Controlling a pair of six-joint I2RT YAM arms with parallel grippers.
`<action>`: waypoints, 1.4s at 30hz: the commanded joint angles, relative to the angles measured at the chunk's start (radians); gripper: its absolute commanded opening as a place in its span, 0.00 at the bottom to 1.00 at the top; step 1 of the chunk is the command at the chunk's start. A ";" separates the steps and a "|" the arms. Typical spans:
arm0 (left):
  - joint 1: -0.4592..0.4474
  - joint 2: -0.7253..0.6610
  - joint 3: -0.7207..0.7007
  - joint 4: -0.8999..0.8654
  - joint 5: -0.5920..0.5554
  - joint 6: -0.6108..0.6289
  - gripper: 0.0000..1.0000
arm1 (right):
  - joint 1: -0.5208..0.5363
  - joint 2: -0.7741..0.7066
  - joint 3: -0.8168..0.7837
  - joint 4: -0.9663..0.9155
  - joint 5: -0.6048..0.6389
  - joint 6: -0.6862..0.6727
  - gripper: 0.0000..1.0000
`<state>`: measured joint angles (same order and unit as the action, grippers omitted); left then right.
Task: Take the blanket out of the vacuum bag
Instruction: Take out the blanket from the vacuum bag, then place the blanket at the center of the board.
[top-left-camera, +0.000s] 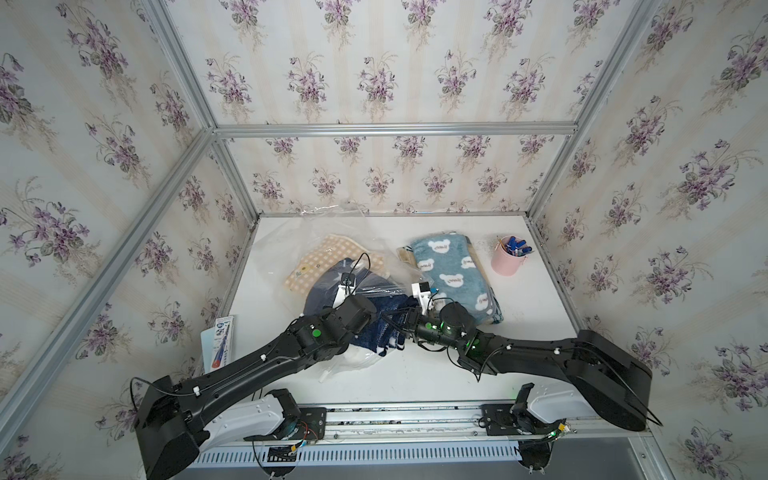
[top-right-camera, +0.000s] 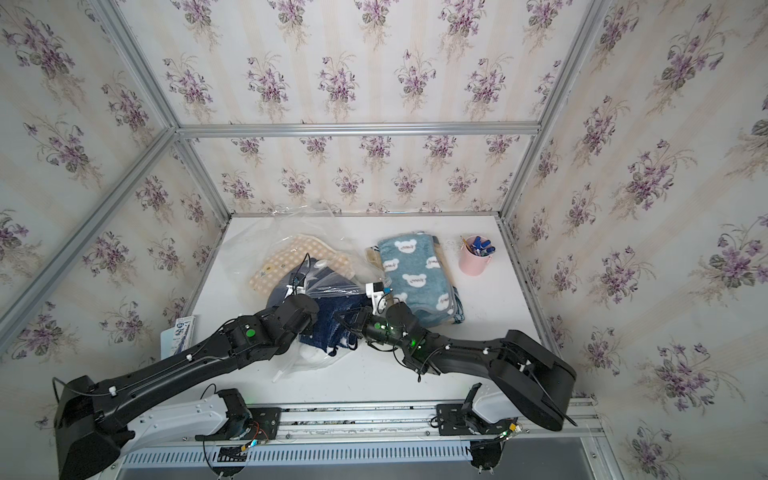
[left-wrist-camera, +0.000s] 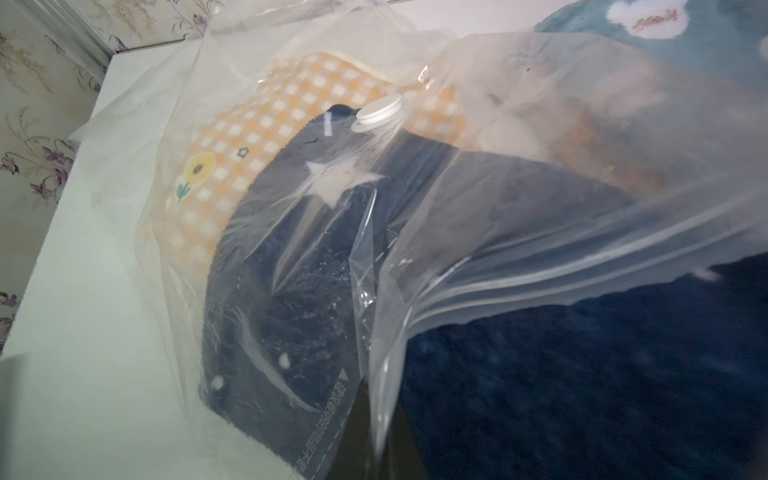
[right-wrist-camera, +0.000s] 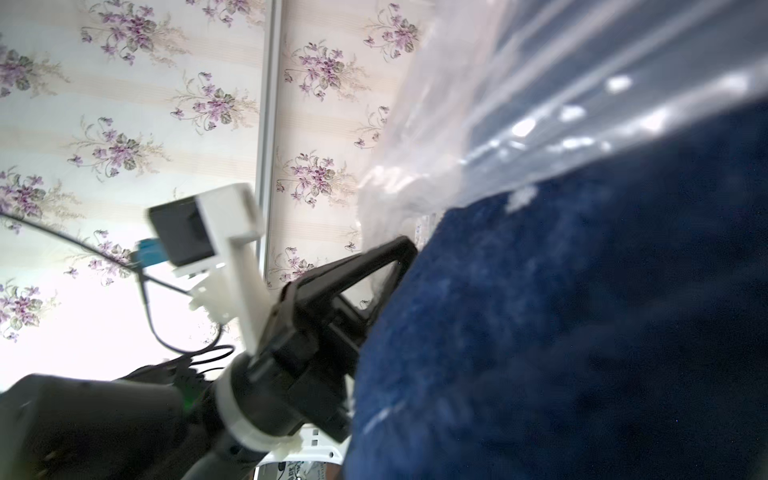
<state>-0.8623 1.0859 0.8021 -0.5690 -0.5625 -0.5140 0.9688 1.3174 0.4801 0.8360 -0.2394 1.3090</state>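
The vacuum bag (top-left-camera: 291, 245) is clear crinkly plastic lying at the table's left middle, its white valve cap (left-wrist-camera: 380, 112) on the upper face. A navy blanket (top-left-camera: 386, 332) with white stars lies half inside it, and its near end sticks out of the bag's mouth. My left gripper (left-wrist-camera: 370, 390) is shut on the bag's zip edge, holding it lifted off the navy blanket (left-wrist-camera: 582, 374). My right gripper (top-right-camera: 347, 320) reaches in from the right and is shut on the blanket's exposed end. In the right wrist view the blanket (right-wrist-camera: 582, 332) hides that gripper's own jaws.
An orange checked cloth (top-left-camera: 328, 257) also lies inside the bag, behind the navy blanket. A light blue bear-print blanket (top-left-camera: 453, 270) lies folded to the right, with a pink cup of pens (top-left-camera: 508, 257) beyond it. A printed package (top-left-camera: 218, 345) leans at the left table edge. Papered walls enclose three sides.
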 joint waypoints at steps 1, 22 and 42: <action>0.003 -0.004 -0.012 0.038 -0.034 -0.078 0.07 | 0.002 -0.125 0.015 -0.155 0.105 -0.109 0.00; 0.003 -0.075 -0.098 0.060 -0.033 -0.159 0.10 | -0.088 -0.176 0.660 -0.468 0.270 -0.399 0.00; 0.003 -0.116 -0.132 0.076 -0.010 -0.135 0.10 | -0.602 -0.189 0.660 -0.589 0.057 -0.301 0.00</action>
<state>-0.8608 0.9726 0.6666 -0.4973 -0.5720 -0.6689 0.4000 1.1370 1.1461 0.2447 -0.1528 1.0168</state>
